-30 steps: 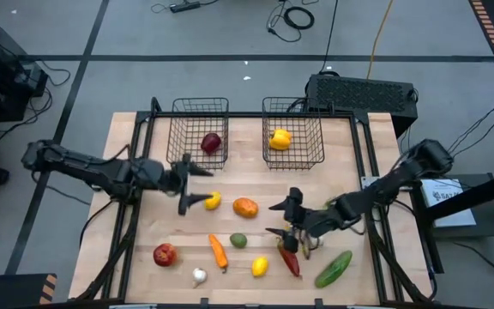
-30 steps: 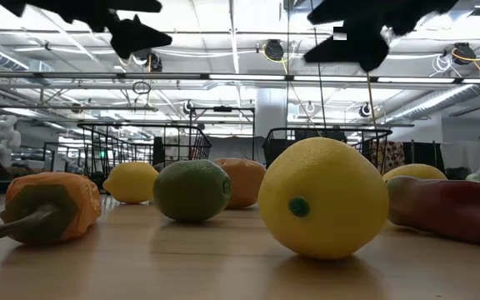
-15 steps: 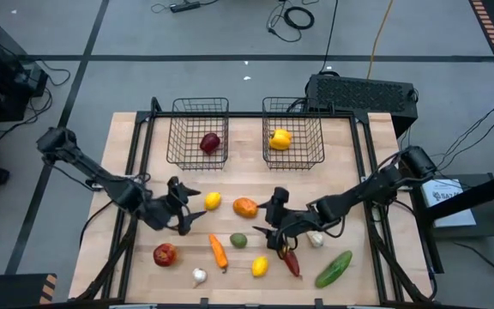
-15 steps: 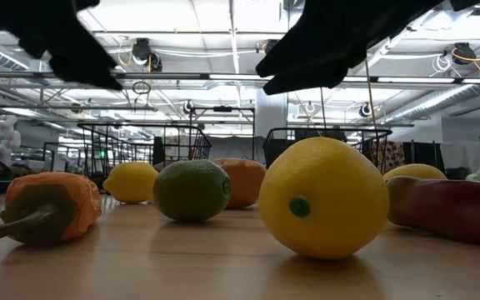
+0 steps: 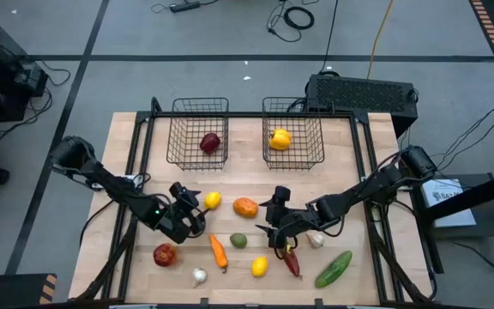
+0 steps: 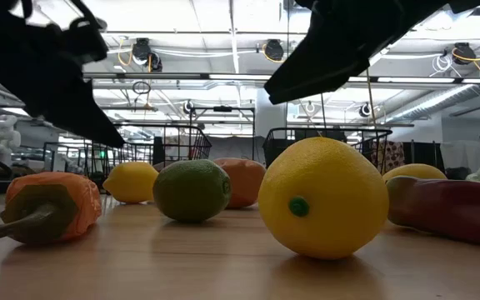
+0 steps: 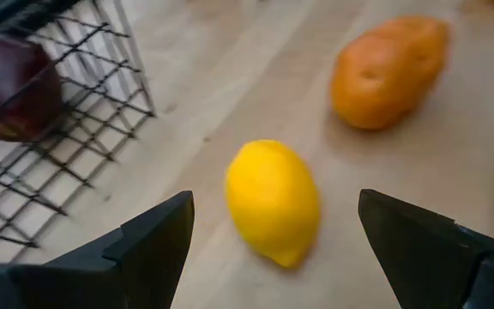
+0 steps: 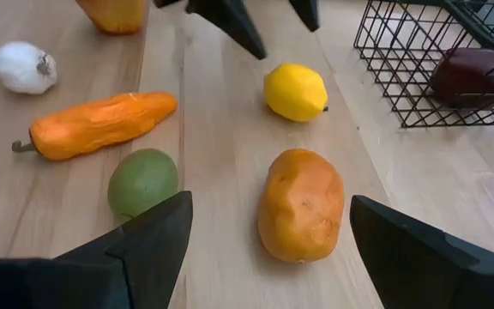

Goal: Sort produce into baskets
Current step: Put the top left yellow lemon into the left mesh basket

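Loose produce lies on the wooden table: a lemon (image 5: pixel 213 201), an orange fruit (image 5: pixel 245 207), a lime (image 5: pixel 238 240), a carrot (image 5: pixel 219 251), a red apple (image 5: pixel 165 254) and a chilli (image 5: pixel 292 262). The left basket (image 5: pixel 198 129) holds a dark red apple (image 5: pixel 210 142). The right basket (image 5: pixel 292 129) holds a yellow pepper (image 5: pixel 280 138). My left gripper (image 5: pixel 192 212) is open, just near-left of the lemon (image 7: pixel 273 202), its fingers apart but still short of it. My right gripper (image 5: pixel 274 219) is open, right of the orange fruit (image 8: pixel 301 206).
A second lemon (image 5: pixel 260 266), two garlic bulbs (image 5: pixel 199 276) (image 5: pixel 316 240) and a cucumber (image 5: pixel 334 268) lie toward the near edge. The two baskets stand side by side at the far edge. Bare wood shows between the baskets and the produce.
My left gripper has come down and gone toward the near edge, from in front of the left basket to just near-left of the lemon. My right gripper has come lower and gone a little toward the table's left, toward the orange fruit. No produce has moved.
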Robot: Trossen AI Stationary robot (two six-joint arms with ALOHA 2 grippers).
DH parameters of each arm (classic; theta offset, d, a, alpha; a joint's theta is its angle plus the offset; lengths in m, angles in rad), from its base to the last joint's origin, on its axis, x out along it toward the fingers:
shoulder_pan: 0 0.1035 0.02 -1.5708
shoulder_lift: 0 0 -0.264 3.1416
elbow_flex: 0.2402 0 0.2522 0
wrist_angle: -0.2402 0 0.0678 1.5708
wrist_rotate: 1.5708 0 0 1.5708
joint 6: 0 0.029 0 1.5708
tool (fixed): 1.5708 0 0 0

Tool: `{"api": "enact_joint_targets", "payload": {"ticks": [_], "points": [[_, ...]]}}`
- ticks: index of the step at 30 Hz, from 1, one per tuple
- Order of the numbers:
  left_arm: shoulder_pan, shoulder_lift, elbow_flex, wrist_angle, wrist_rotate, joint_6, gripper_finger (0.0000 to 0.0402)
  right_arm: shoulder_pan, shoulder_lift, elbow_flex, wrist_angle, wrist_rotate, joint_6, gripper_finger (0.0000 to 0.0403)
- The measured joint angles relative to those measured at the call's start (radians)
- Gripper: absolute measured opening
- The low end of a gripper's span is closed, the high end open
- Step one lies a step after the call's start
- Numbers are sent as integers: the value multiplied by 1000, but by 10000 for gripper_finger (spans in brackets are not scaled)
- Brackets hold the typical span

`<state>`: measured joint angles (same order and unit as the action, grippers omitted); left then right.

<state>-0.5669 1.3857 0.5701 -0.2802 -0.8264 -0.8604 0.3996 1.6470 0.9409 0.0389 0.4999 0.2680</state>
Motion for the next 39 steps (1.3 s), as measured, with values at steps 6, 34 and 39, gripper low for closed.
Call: {"api": "enact_joint_targets", "payload": {"ticks": [6,34,39], "points": [[25,64,0,1,-30,-50,335,0,0,0,-7,0,5,306],[102,201,-3,223,56,282,335,-1,-1,0,-7,0,4,306],[149,201,-3,262,99,414,335,-1,-1,0,-7,-2,4,306]]}}
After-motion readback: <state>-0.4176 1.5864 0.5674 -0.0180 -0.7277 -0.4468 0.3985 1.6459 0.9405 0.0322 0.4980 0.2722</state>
